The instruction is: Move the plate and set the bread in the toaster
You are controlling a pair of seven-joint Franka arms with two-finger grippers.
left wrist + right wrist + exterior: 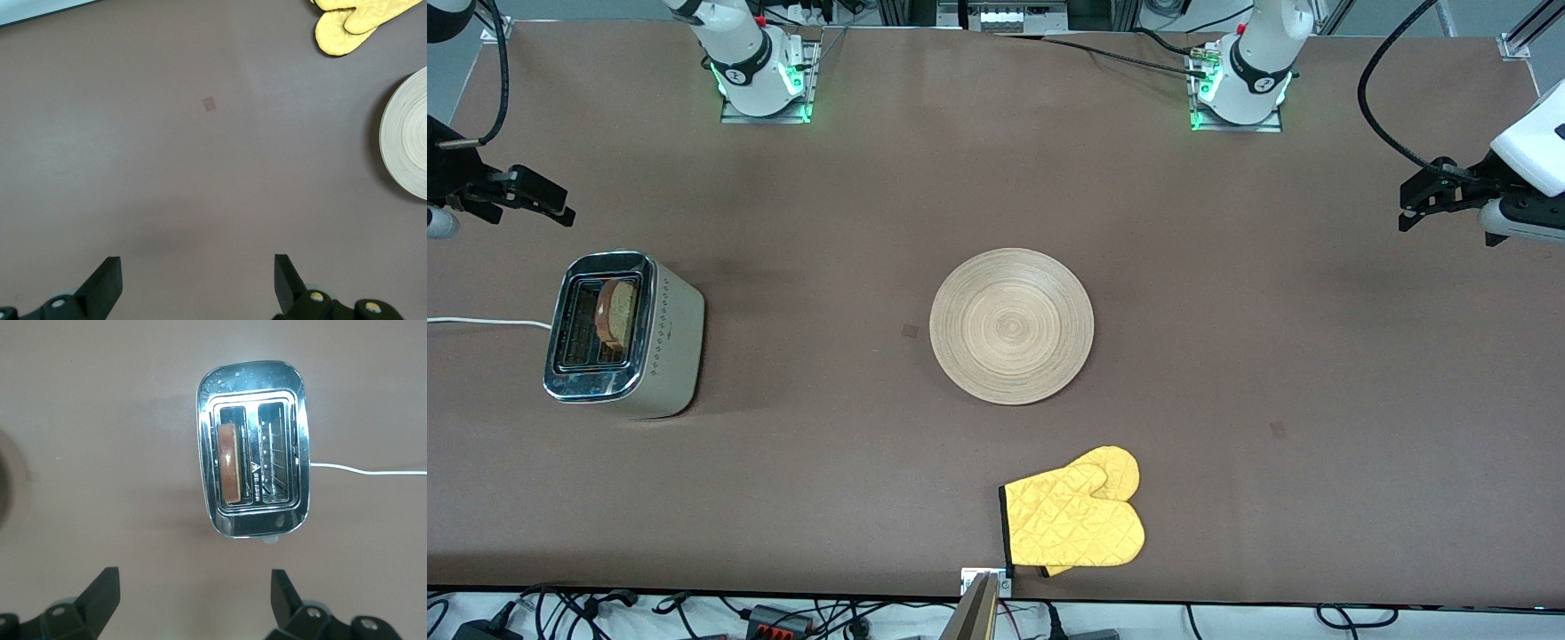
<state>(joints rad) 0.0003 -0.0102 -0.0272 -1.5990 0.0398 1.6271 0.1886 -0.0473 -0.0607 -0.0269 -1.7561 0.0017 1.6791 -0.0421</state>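
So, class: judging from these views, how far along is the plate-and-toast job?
It looks finished. The bread stands in one slot of the toaster, and the plate lies bare at mid-table. Nothing is in hand: the left tool and right tool are open, each hanging at its own end of the table. Nothing visible remains.

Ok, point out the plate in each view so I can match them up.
Front view: the plate lies mid-table, bare, farther from the camera than the yellow oven mitt.
Left wrist view: only the plate's edge shows, with the mitt nearby.
Right wrist view: not in it.
Shared landmark: the mitt.
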